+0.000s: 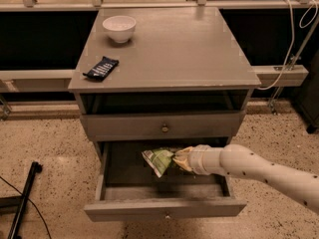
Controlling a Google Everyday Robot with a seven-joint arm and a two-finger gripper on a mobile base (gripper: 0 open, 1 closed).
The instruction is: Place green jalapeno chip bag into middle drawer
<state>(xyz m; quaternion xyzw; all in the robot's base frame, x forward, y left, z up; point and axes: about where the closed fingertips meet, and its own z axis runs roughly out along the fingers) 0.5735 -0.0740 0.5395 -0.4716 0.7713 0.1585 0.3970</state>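
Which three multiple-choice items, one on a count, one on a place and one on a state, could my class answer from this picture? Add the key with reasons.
1. How many things lie on the tabletop?
A. One
B. Two
C. Four

2. Where is the green jalapeno chip bag?
A. On the tabletop
B. On the floor
C. At the gripper, above the open middle drawer

3. What state is the brass-knobbed drawer in?
A. Closed
B. Pulled halfway out
C. Taken out

Key:
1 B: only the white bowl and the dark-blue packet lie there.
2 C: the gripper, reaching in from the right, holds the bag over the drawer's inside.
3 A: its front sits flush with the frame.
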